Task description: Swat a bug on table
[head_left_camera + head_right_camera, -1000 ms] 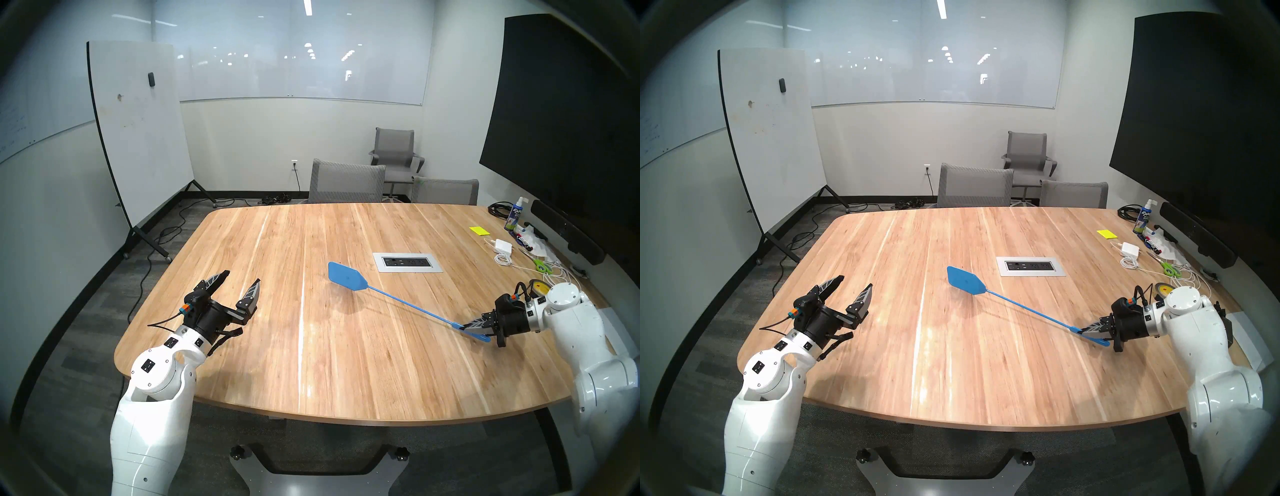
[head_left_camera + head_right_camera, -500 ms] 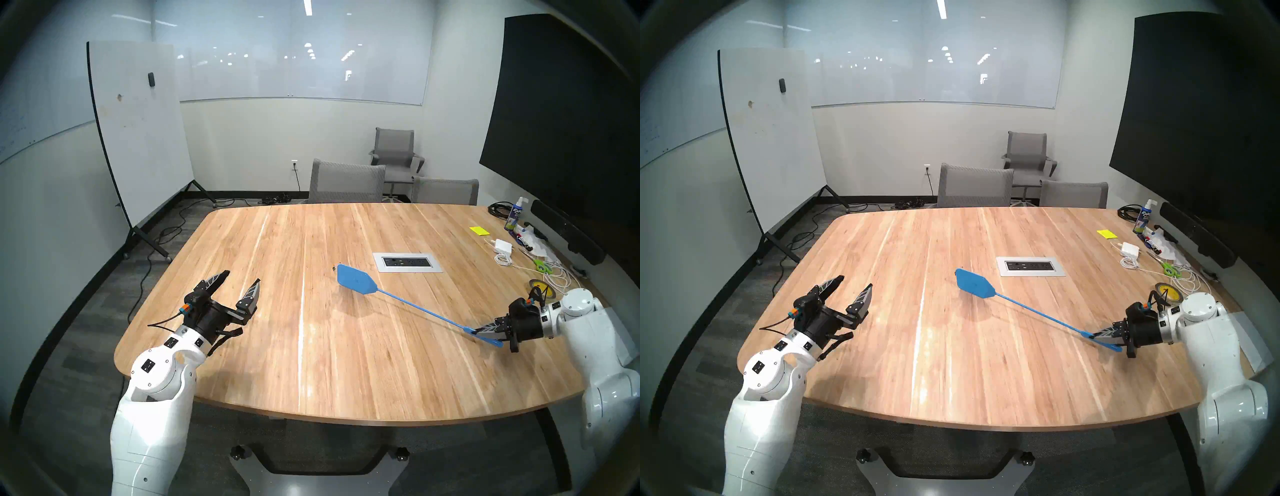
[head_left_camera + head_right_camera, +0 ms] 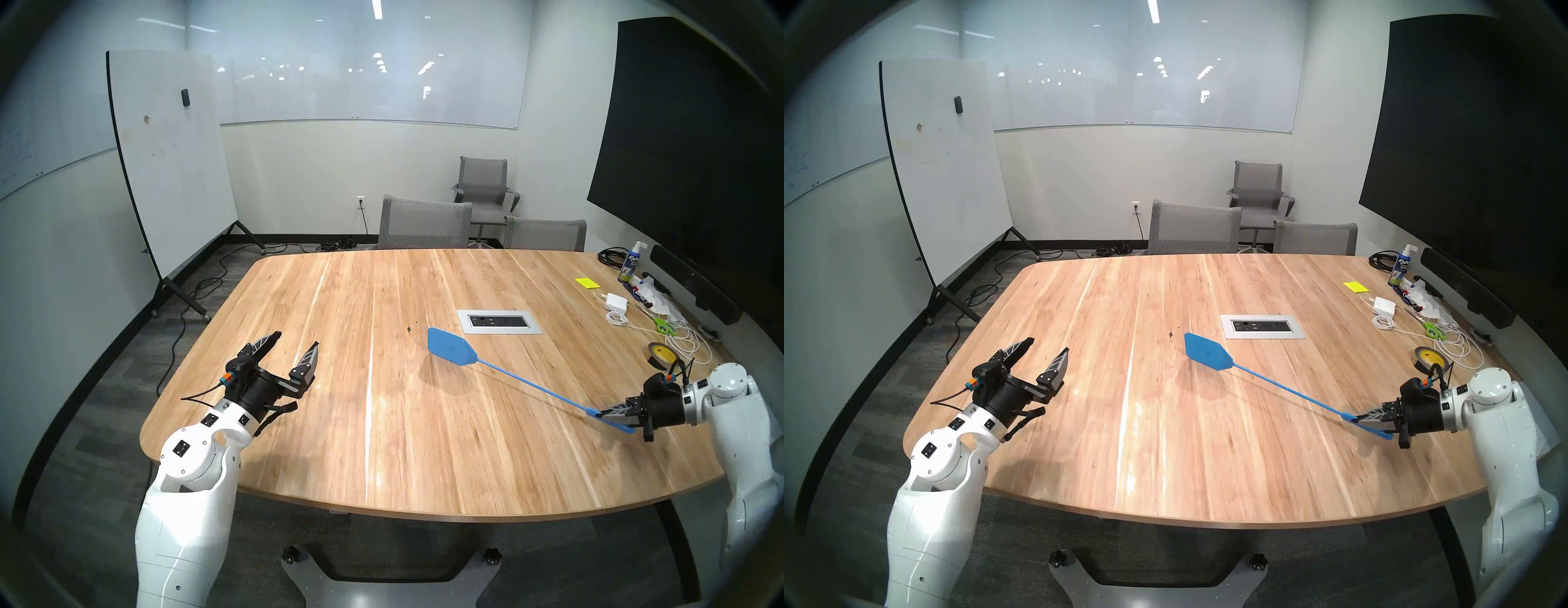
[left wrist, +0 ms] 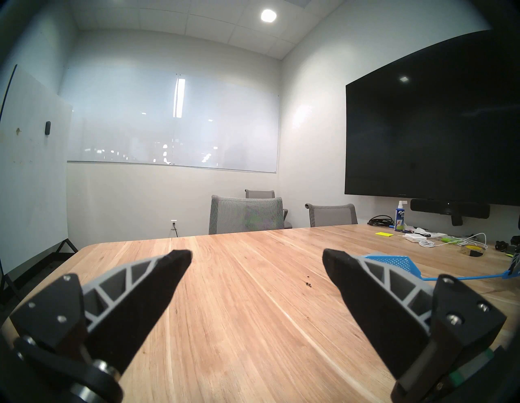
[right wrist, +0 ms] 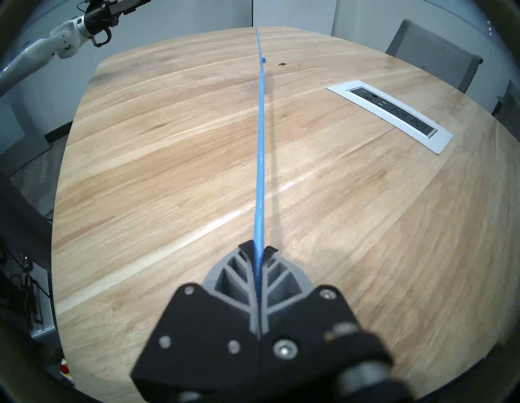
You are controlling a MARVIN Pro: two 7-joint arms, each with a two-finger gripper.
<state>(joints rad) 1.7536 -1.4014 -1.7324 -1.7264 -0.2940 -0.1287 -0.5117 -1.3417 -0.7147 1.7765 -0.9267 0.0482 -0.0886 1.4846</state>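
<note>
The bug (image 3: 409, 328) (image 3: 1170, 335) (image 4: 308, 284) (image 5: 282, 64) is a tiny dark speck lying uncovered on the wooden table (image 3: 322, 424) (image 3: 1081, 446) (image 4: 239, 323) (image 5: 140, 168), mid-table. A blue fly swatter (image 3: 453, 352) (image 3: 1208, 353) (image 4: 391, 263) (image 5: 260, 157) hangs just above the wood, its head a short way right of the bug. My right gripper (image 3: 604, 415) (image 3: 1359, 420) (image 5: 258, 249) is shut on the swatter's handle end near the table's right side. My left gripper (image 3: 297, 339) (image 3: 1049, 344) (image 4: 257, 257) hovers open and empty over the front left.
A silver outlet panel (image 3: 499, 321) (image 3: 1262, 326) (image 5: 394, 112) is set into the table just behind the swatter head. Tape roll (image 3: 661, 353), scissors (image 3: 664, 326), charger with cables (image 3: 616, 302), yellow notes (image 3: 585, 282) and spray bottle (image 3: 632, 262) crowd the right edge. Grey chairs (image 3: 424, 223) stand behind.
My right arm has drawn back to the right with the swatter. Its head slid off the spot it covered, and the bug now lies exposed to its left. The left arm is still.
</note>
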